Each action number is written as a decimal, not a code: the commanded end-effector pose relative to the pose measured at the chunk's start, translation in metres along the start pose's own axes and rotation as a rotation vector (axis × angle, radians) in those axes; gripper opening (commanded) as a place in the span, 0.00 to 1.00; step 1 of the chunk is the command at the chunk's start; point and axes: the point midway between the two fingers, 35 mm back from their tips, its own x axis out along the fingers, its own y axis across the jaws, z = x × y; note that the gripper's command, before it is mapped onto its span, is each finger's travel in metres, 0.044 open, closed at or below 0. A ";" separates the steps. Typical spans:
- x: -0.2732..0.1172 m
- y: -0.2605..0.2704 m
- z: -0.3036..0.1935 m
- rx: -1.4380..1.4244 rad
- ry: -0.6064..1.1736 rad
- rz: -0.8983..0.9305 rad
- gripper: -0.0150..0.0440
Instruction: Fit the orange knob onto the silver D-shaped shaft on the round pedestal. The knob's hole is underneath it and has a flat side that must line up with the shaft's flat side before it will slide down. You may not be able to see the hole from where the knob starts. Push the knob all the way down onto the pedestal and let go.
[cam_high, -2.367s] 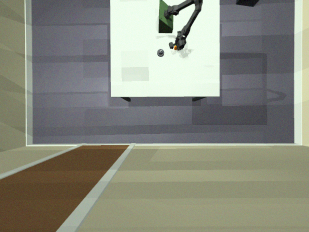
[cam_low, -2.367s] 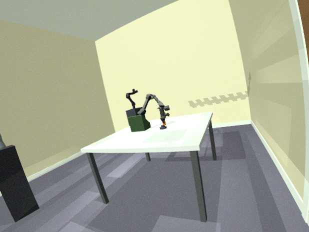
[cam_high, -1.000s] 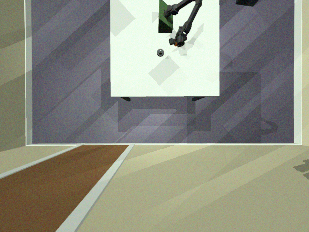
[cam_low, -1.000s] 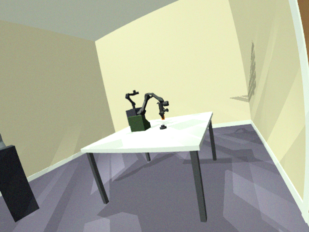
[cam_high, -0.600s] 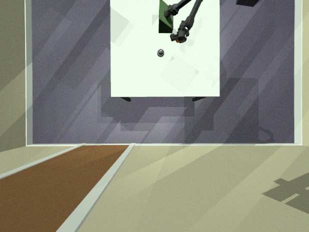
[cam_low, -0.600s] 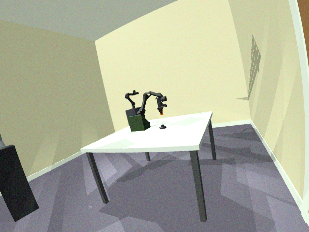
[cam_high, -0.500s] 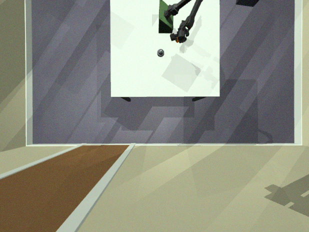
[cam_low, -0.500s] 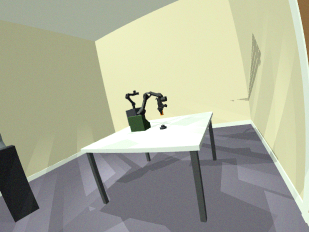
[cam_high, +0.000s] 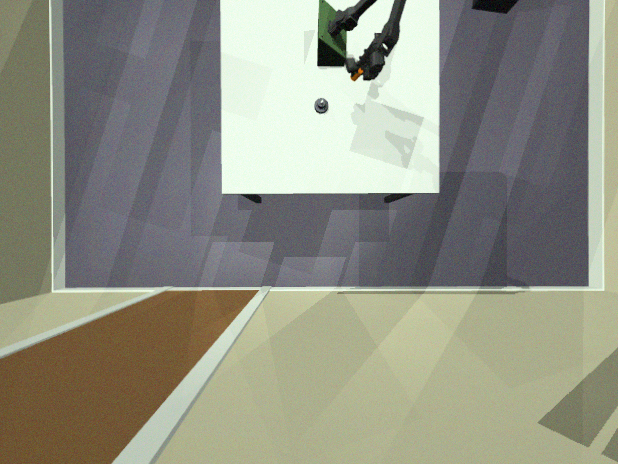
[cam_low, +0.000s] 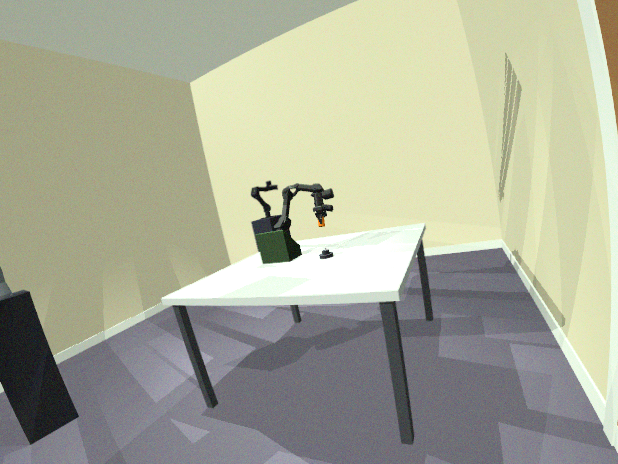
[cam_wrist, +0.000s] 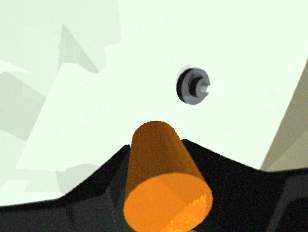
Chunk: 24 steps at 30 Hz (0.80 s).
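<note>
The orange knob (cam_high: 356, 75) (cam_low: 323, 223) (cam_wrist: 160, 160) is held in the air, well above the table. My gripper (cam_low: 321, 220) (cam_wrist: 156, 146) is shut on it, one finger on each side. In the wrist view the knob is a long cylinder with its bright round end toward the camera; its hole is hidden. The round pedestal (cam_high: 317, 109) (cam_low: 326, 256) (cam_wrist: 188, 96) stands on the white table, apart from the knob. Its silver shaft (cam_high: 321, 101) (cam_wrist: 204, 89) points up. In the wrist view the pedestal is beyond the knob and to the right.
A green block (cam_high: 331, 42) (cam_low: 272, 246) stands at the arm's base on the white table (cam_high: 270, 165) (cam_low: 350, 280). A second dark arm part (cam_high: 345, 21) (cam_low: 260, 192) rises near that block. Shadows of the arm fall on the table top.
</note>
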 end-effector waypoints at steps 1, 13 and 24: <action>-0.013 -0.002 0.002 0.000 -0.018 -0.087 0.25; -0.037 -0.009 -0.002 0.003 -0.018 -0.348 0.25; -0.059 -0.015 -0.005 0.005 -0.019 -0.587 0.25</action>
